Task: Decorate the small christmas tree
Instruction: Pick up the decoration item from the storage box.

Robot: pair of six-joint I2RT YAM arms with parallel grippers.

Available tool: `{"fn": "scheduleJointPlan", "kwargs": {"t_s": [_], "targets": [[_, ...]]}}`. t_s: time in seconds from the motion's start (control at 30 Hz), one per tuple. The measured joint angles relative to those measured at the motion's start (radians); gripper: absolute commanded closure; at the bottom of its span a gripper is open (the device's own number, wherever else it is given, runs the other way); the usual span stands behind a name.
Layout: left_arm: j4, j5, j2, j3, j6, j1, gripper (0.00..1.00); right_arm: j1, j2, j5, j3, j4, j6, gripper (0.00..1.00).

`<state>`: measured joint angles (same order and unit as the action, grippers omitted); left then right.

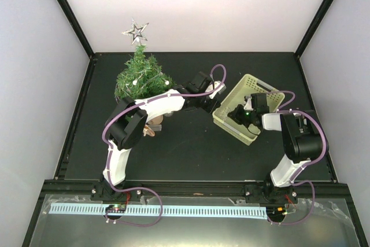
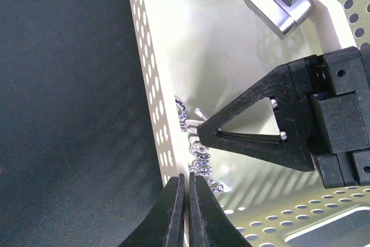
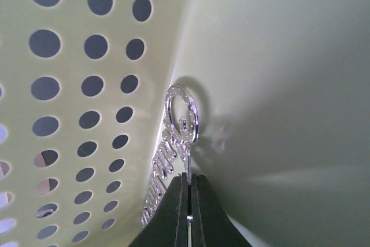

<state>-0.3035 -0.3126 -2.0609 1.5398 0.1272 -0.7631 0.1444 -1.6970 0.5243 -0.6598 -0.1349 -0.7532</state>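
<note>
Right claw (image 3: pixel 189 182): pinching the shiny silver ornament (image 3: pixel 182 114)
Basket (image 1: pixel 247 80): pale yellow with holes, ornament inside, on the counter (image 1: pixel 191 148)
Left claw (image 2: pixel 186 179): pressed together, empty, beside the basket wall

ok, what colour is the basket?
Pale yellow-green basket, walls dotted with round holes; best in the right wrist view.

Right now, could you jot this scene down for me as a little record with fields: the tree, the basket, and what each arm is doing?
tree: small christmas tree, upright at back left, silver star on top
basket: pale green perforated basket, to the tree's right
ornament: silver glitter ornament, lying against the basket's inside wall
right arm: right end effector inside the basket, shut on the ornament
left arm: left end effector shut, nothing seen in it, by the basket's wall
</note>
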Motion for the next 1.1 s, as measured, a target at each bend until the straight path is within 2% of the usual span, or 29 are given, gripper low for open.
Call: {"fn": "scheduleJointPlan", "kwargs": {"t_s": [0.23, 0.43, 0.63, 0.7, 0.87, 1.1], "targets": [[0.001, 0.000, 0.000, 0.000, 0.000, 0.000, 0.97, 0.000, 0.000, 0.009, 0.000, -0.024, 0.015, 0.99], [-0.013, -0.001, 0.009, -0.008, 0.000, -0.002, 0.87, -0.001, 0.021, -0.001, 0.000, -0.021, 0.023, 0.99], [-0.084, -0.006, 0.040, -0.011, -0.002, -0.011, 0.76, -0.001, 0.164, -0.083, 0.000, 0.056, 0.082, 0.99], [-0.103, -0.010, 0.067, -0.010, -0.002, -0.011, 0.71, -0.001, 0.216, -0.118, 0.000, 0.089, 0.107, 0.99], [-0.125, -0.046, 0.156, 0.017, 0.002, -0.011, 0.65, -0.001, 0.331, -0.204, -0.031, 0.209, 0.197, 0.99], [-0.144, -0.133, 0.317, 0.027, -0.006, -0.011, 0.53, -0.001, 0.512, -0.200, -0.135, 0.392, 0.369, 0.99]]}}
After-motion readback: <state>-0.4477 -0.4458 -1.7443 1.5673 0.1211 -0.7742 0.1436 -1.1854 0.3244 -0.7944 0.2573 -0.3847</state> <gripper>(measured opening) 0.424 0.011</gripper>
